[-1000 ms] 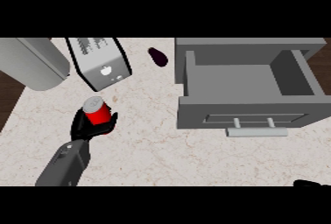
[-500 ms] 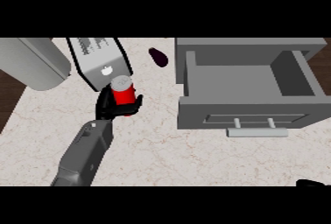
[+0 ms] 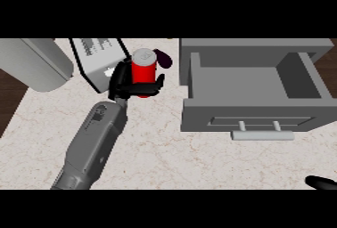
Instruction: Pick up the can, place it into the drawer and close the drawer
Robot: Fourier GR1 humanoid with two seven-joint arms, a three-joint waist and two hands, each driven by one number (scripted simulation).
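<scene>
A red can (image 3: 142, 67) with a silver top is held off the counter, upright and slightly tilted. My left hand (image 3: 129, 86) is shut on it, black fingers curled round its lower half. It hangs just left of the grey drawer (image 3: 250, 84), which stands open with a bare inside and a handle (image 3: 262, 132) at its front. Only a black fingertip of my right hand (image 3: 321, 182) shows at the lower right edge.
A white boxy appliance (image 3: 95, 55) stands behind my left hand. A large grey rounded object (image 3: 33, 62) lies at the far left. A dark purple thing (image 3: 164, 60) peeks out behind the can. The marble counter (image 3: 191, 160) spreads below.
My left hand has carried the can up and to the right, from mid-counter toward the drawer's left wall. The drawer has not moved.
</scene>
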